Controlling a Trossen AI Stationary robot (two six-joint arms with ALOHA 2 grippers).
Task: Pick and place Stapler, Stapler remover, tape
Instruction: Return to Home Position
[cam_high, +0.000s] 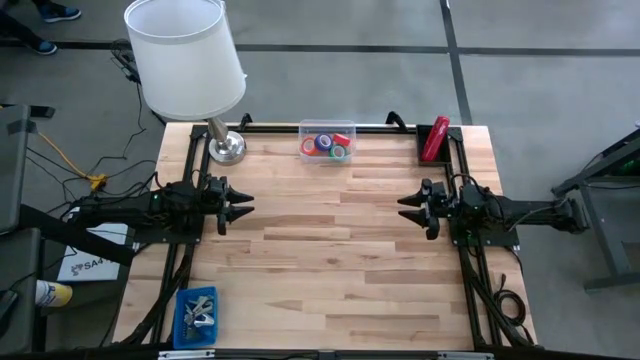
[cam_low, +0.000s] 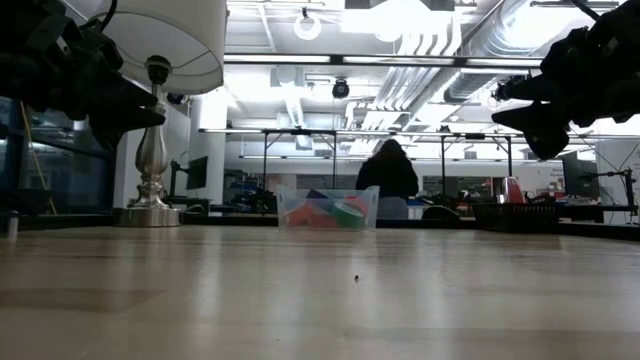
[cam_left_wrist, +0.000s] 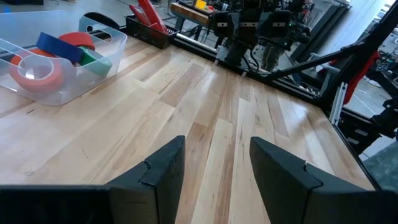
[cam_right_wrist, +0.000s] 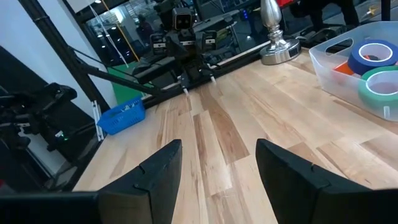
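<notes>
At the near left corner of the desk (cam_high: 330, 250) sits a blue bin (cam_high: 182, 300) holding small silvery pieces (cam_high: 200, 318), too small to make out in detail. Further in, at mid-depth, the two arms face each other across the bare wood: the left pincer (cam_high: 243, 204) hangs above the desk on the left side with its fingers apart and nothing between them, as the left wrist view shows (cam_left_wrist: 216, 144). The right pincer (cam_high: 405, 208) hangs opposite on the right side, likewise spread and empty (cam_right_wrist: 219, 146). In the low view both are clear of the surface, well above it. The wide strip of desk between them carries nothing. At the far edge, near its middle, stands a transparent bin (cam_high: 352, 127) with the tape rolls (cam_high: 322, 143) inside it, red, blue, green and pink rings lying together. It is well apart from both pincers and roughly midway between them across the desk. At the far right corner the red stapler (cam_high: 435, 140) leans in a black tray (cam_high: 421, 152), beyond the right pincer and apart from it. A lamp (cam_high: 227, 147) with a white shade stands at the far left corner, beside the bin. Beyond the desk, a person (cam_low: 388, 175) shows in the room.
</notes>
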